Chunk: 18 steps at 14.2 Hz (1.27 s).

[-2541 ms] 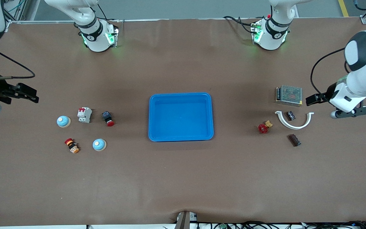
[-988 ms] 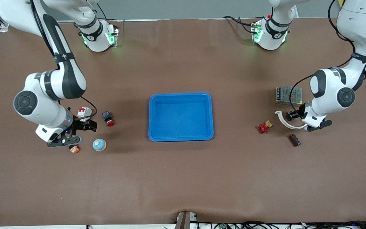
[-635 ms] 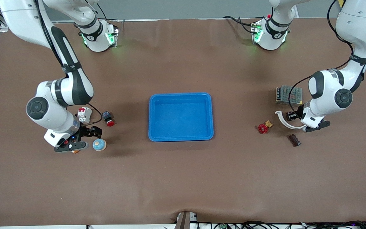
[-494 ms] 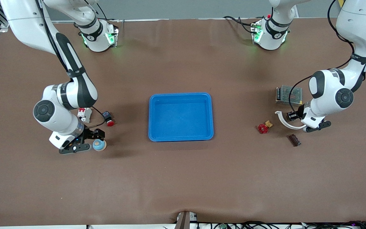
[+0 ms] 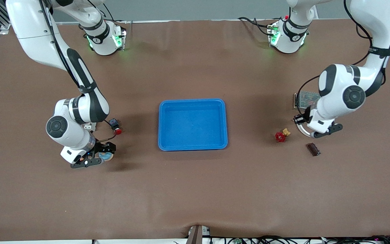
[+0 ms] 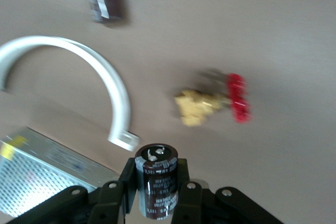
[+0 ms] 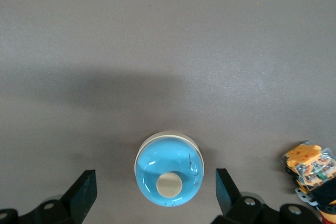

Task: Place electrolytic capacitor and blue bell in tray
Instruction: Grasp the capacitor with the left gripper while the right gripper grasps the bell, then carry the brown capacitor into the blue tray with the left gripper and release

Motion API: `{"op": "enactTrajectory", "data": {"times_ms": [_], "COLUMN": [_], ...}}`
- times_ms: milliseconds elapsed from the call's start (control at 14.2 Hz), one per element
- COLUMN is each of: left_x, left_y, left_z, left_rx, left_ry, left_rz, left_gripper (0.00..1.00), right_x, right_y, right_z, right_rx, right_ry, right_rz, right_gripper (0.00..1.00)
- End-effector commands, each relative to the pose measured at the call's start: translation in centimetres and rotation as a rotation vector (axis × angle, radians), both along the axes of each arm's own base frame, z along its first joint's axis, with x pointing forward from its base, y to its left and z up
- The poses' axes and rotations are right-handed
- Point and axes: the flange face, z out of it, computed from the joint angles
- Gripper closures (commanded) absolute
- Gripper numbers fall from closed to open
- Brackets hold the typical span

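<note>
Left wrist view shows the left gripper (image 6: 157, 195) clamped on the electrolytic capacitor (image 6: 156, 179), a rigid, slick can best held mid-body, above the table; the right gripper (image 7: 156, 192), fingers spread, straddles the domed blue bell (image 7: 168, 169), well apart from the tray (image 5: 193, 102).

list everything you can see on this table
tray: 1, bright blue, mid-table, empty
blue bell: 1 seen, blue with cream button, right arm's end
electrolytic capacitor: 1, black, in the left hand
valve: 1, red wheel and brass body, left arm's end
block: 1, dark brown, nearer the front camera than the valve
arc: 1, white, beside the valve
mesh box: 1, silver, farther from the front camera than the arc
push button: 1, black with red cap, farther than the bell
breaker: 1, white, beside the push button, mostly hidden
yellow-orange part: 1, beside the bell
left hand: shut on the capacitor, by the arc's end
right hand: open, fingers either side of the bell
</note>
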Motion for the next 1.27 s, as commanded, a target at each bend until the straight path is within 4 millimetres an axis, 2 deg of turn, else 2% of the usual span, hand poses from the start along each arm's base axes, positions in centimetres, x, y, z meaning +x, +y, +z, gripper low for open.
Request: {"op": "enactTrajectory", "data": {"times_ms": [0, 141, 282, 565, 847, 1200], "left_x": [0.0, -0.4, -1.3, -1.6, -2.3, -3.4], "left_y": [-4.6, -9.2, -14.3, -21.8, -26.9, -32.3], "left_z": [1.0, 1.0, 1.0, 0.2, -1.0, -2.9], "left_rx": [0.009, 0.005, 0.002, -0.017, -0.031, -0.007], "left_ry": [-0.006, -0.007, -0.007, 0.005, 0.026, 0.026], "left_rz": [0.026, 0.051, 0.060, 0.151, 0.192, 0.284], "left_gripper": [1.00, 1.00, 1.00, 1.00, 1.00, 1.00], "right_x": [0.4, 0.2, 0.2, -0.1, -0.3, -0.4], "right_y": [-0.5, -1.7, -1.6, -1.1, -0.7, -0.9], "right_z": [-0.4, -1.7, -1.9, -2.6, -3.5, -4.1], "right_rx": [0.000, -0.003, -0.003, 0.001, 0.001, -0.001], "right_ry": [-0.004, 0.014, 0.016, 0.027, 0.041, 0.048], "right_rz": [0.025, 0.053, 0.056, 0.056, 0.061, 0.059], "right_gripper": [0.00, 0.00, 0.00, 0.00, 0.00, 0.00]}}
